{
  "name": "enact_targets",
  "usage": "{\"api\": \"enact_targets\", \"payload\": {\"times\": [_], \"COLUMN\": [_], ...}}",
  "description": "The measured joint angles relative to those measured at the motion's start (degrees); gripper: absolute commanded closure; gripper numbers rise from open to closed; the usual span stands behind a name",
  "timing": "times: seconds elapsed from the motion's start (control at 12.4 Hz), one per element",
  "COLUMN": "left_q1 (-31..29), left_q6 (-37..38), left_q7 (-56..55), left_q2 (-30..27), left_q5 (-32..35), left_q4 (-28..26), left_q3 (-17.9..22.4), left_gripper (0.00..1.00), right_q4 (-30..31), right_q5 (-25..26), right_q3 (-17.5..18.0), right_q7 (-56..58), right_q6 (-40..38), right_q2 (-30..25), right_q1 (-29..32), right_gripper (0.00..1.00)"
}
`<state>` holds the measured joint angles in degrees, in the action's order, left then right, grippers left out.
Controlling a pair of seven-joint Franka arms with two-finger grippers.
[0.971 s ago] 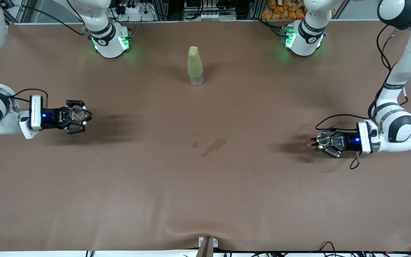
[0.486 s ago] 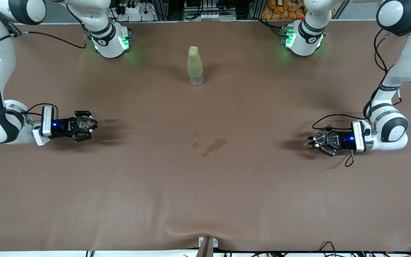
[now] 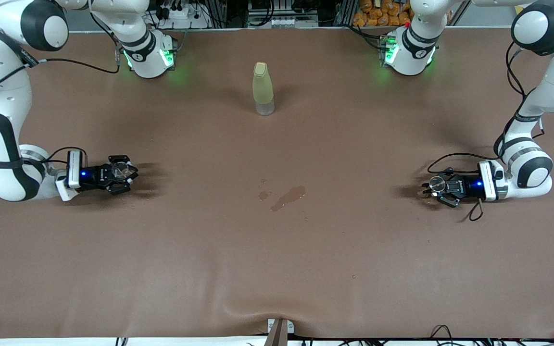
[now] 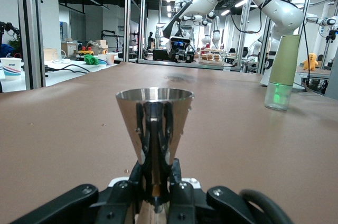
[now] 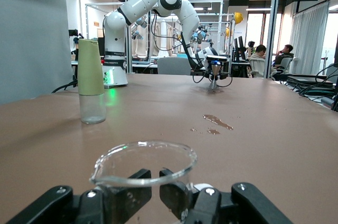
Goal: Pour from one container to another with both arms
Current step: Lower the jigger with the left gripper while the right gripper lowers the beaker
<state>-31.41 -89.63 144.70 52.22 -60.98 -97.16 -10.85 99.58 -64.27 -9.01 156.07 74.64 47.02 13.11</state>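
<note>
though each cup is gripped and upright, low over the brown counter [image 3: 277, 269] at its own arm's end, they sit well apart, so the pour looks either finished or not begun; i cannot tell which. the left hand [image 3: 436, 187] is clamped on the thin stem of the metal cup [image 4: 153, 123], a polished, mirror-bright cone. the right hand [image 3: 122, 173] is closed round the glass cup [image 5: 141, 167], clear, thin-walled, with a pouring lip. between them lies a wet spill [image 3: 287, 197]. farther off stands a matte yellow-green bottle [image 3: 263, 88].
</note>
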Motion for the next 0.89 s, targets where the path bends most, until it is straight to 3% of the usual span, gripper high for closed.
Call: {"api": "enact_targets", "payload": {"times": [0.08, 0.16, 0.24, 0.32, 0.49, 0.57, 0.89], "left_q1": [0.07, 0.08, 0.05, 0.00, -0.12, -0.14, -0.34], "left_q6": [0.00, 0.00, 0.00, -0.01, -0.01, -0.01, 0.00], "left_q7": [0.00, 0.00, 0.00, 0.00, 0.00, 0.00, -0.02], "left_q2": [0.00, 0.01, 0.06, 0.16, 0.58, 0.72, 0.75], "left_q5": [0.00, 0.04, 0.23, 0.54, 1.05, 1.08, 1.08], "left_q4": [0.12, 0.14, 0.17, 0.26, 0.33, 0.36, 0.72], "left_q3": [-0.02, -0.02, -0.01, 0.00, 0.03, 0.03, 0.05], "left_gripper": [0.78, 0.91, 0.95, 0.87, 0.37, 0.31, 0.29], "right_q4": [-0.94, -1.75, -2.47, -3.04, -3.91, -4.30, -5.87], "right_q5": [-0.16, -0.52, -1.08, -1.70, -3.15, -3.56, -4.02], "right_q3": [0.00, 0.02, 0.08, 0.22, 0.55, 0.65, 0.65], "right_q7": [0.03, 0.23, 0.40, 0.55, 0.93, 0.95, 0.98], "right_q6": [0.15, 0.31, 0.64, 1.19, 2.65, 3.67, 6.66], "right_q2": [1.00, 1.97, 2.89, 3.81, 5.43, 6.05, 7.71], "right_q1": [0.00, 0.00, 0.00, 0.00, -0.01, -0.01, -0.01], "right_gripper": [1.00, 1.00, 1.00, 1.00, 1.00, 1.00, 1.00]}}
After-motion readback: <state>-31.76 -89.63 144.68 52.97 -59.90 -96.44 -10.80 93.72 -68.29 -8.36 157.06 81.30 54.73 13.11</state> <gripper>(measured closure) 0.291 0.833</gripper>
